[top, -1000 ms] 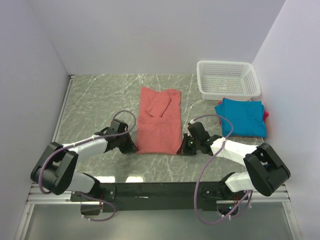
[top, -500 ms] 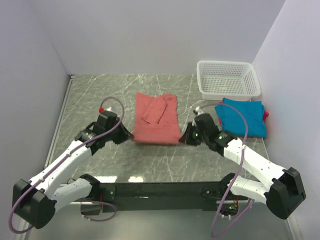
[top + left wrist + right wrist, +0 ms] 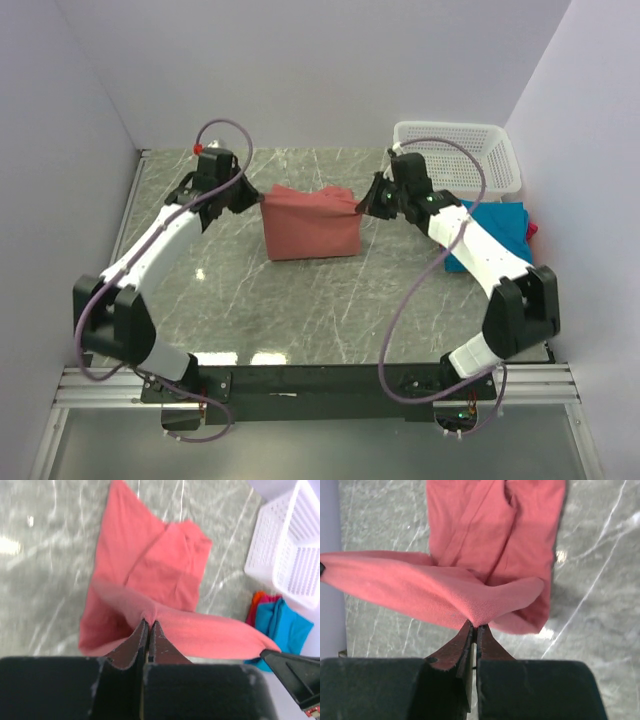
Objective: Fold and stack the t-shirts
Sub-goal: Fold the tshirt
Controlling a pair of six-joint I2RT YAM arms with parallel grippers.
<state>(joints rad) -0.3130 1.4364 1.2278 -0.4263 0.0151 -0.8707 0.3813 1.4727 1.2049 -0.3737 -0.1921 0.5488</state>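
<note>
Pinching one edge of the salmon-red t-shirt (image 3: 310, 230) in the fully closed left gripper (image 3: 148, 625) and right gripper (image 3: 474, 626), holding it raised and taut, seemingly for folding over the flat half.

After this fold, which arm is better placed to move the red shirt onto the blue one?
Right. The right gripper pinches the red shirt nearest the blue shirt; the left gripper holds the far edge.

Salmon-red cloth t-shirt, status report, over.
Left gripper and right gripper shut on salmon-red cloth t-shirt, edge held up mid-fold. Teal-blue t-shirt lies off right. Nothing blocking.
</note>
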